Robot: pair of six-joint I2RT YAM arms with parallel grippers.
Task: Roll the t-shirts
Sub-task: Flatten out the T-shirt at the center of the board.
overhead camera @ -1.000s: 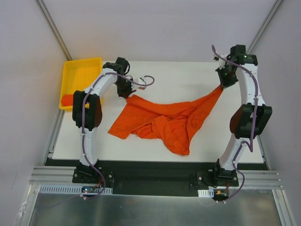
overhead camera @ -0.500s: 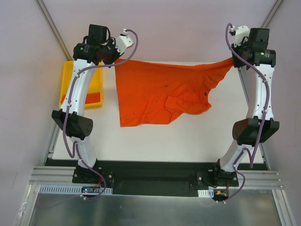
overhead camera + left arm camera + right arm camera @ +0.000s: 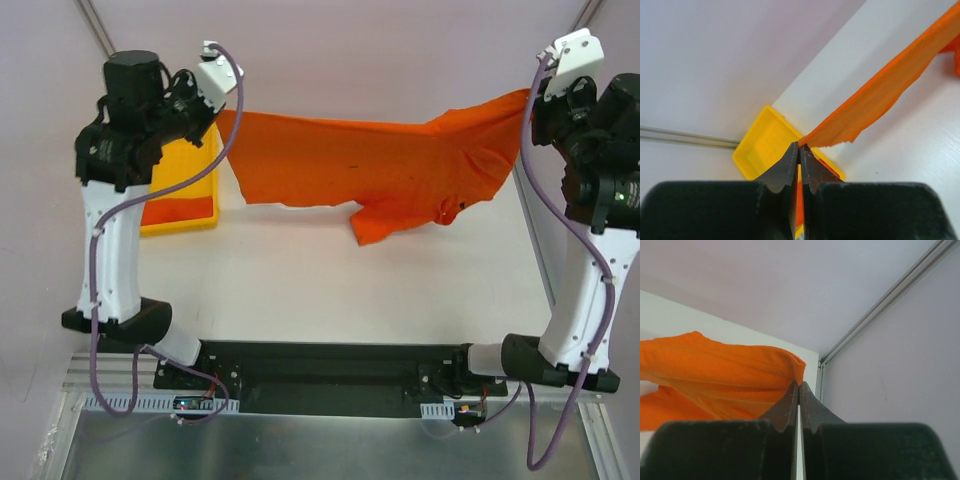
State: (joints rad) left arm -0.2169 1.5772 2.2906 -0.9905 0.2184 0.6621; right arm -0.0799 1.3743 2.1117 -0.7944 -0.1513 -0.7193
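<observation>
An orange t-shirt (image 3: 380, 165) hangs stretched in the air between both raised arms, above the white table's far half. My left gripper (image 3: 222, 112) is shut on its left corner; the left wrist view shows the cloth (image 3: 875, 100) running away from the closed jaws of that gripper (image 3: 800, 147). My right gripper (image 3: 530, 95) is shut on the right corner; the right wrist view shows the cloth (image 3: 725, 375) pinched at that gripper's tips (image 3: 799, 385). A sleeve droops at the shirt's lower middle (image 3: 375, 228). More orange cloth (image 3: 180, 208) lies in the yellow tray.
A yellow plastic tray (image 3: 175, 180) stands at the table's far left, partly behind my left arm; it also shows in the left wrist view (image 3: 762, 145). The white table (image 3: 330, 290) lies below the hanging shirt. Grey walls and metal rails close in the back and sides.
Both arms have risen and spread apart, lifting the t-shirt off the table until it hangs stretched in the air. Both grippers have kept their grip on its corners.
</observation>
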